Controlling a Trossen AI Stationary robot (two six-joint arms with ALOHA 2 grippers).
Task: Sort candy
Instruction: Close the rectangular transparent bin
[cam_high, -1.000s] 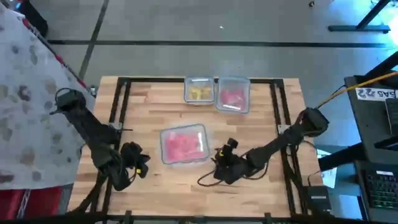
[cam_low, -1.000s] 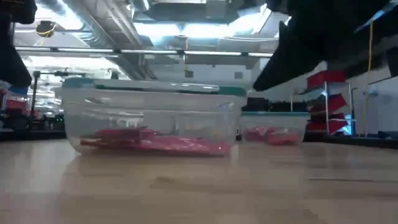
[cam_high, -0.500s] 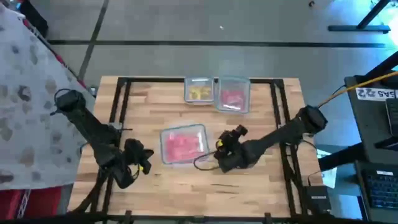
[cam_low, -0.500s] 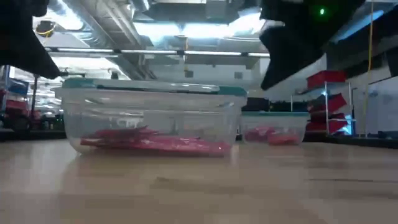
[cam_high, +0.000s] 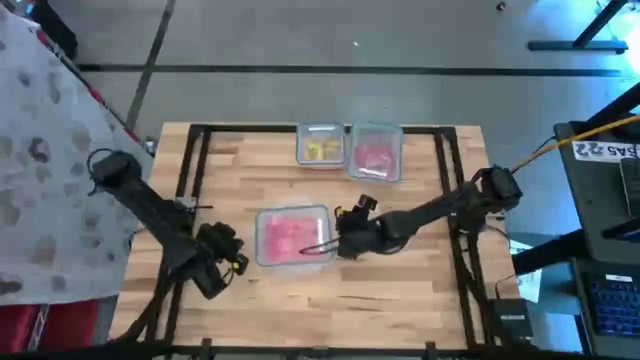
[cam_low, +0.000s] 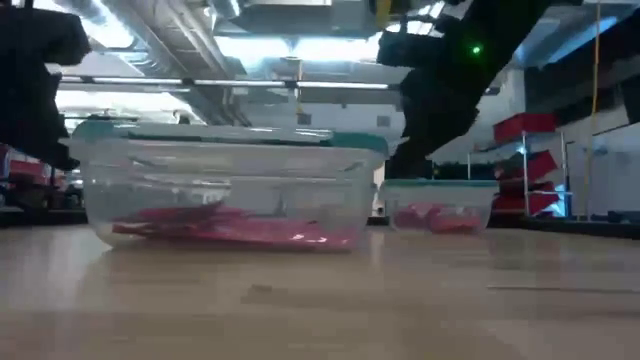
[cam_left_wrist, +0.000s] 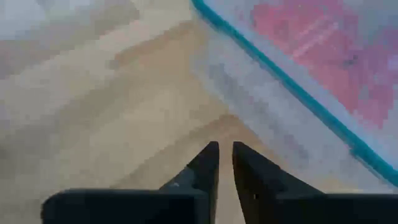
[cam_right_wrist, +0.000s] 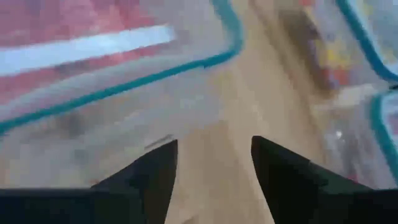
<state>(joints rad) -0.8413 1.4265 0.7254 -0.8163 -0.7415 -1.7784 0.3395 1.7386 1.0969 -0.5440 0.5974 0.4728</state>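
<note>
Candy, flat pink-red wrapped packets (cam_high: 290, 233), lies heaped in the big clear plastic tub with a teal rim (cam_high: 264, 255) at mid-table; more pink pieces sit in a small clear tub (cam_high: 375, 155) at the far edge, and tiny yellow ones in its neighbour (cam_high: 319, 148). The right gripper (cam_high: 335, 246), jaws wide and empty, hangs just beside the big tub's right side, the rim directly ahead of them. I judge this the approach for handling the tub itself, one gripper to each side. The left gripper (cam_left_wrist: 225, 163), jaws nearly together and holding nothing, moves over bare table (cam_high: 400, 290) beside the tub's other side. Single packets blur together, so colours within the heap cannot be told apart.
</note>
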